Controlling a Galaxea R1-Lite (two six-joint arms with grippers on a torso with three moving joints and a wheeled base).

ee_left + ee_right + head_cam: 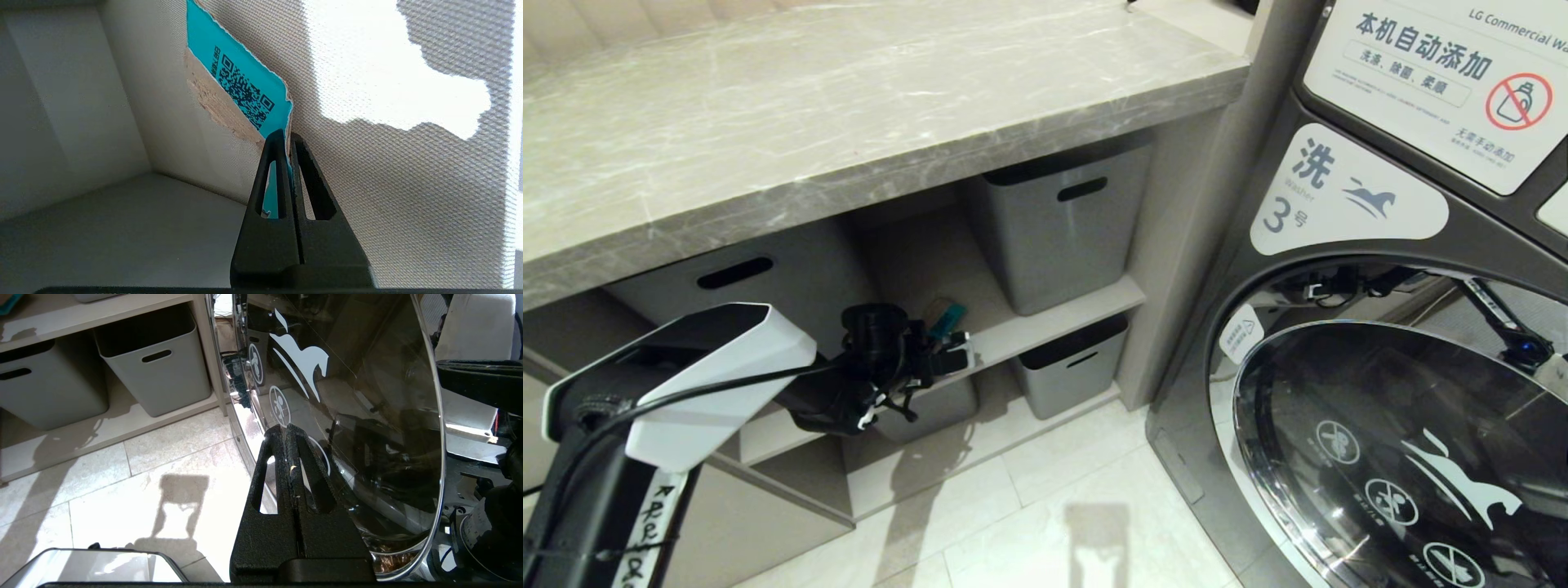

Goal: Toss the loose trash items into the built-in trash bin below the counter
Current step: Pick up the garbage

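My left arm reaches into the open shelf under the counter (849, 106). There my left gripper (953, 341) (288, 136) is shut on the lower corner of a small teal paper scrap (245, 81) (949, 316). The scrap has a torn edge and a printed code, and it lies on the shelf's pale board. My right gripper (288, 430) is shut on nothing and hangs low beside the washing machine door, outside the head view. The bottle, the snack wrapper and the built-in trash bin are out of view.
Grey plastic tubs (1058, 224) (1070, 363) (743, 278) stand on the shelves (1045, 322) around my left arm. A washing machine with a round glass door (1380, 408) fills the right side. Pale floor tiles (1054, 506) lie in front of the shelves.
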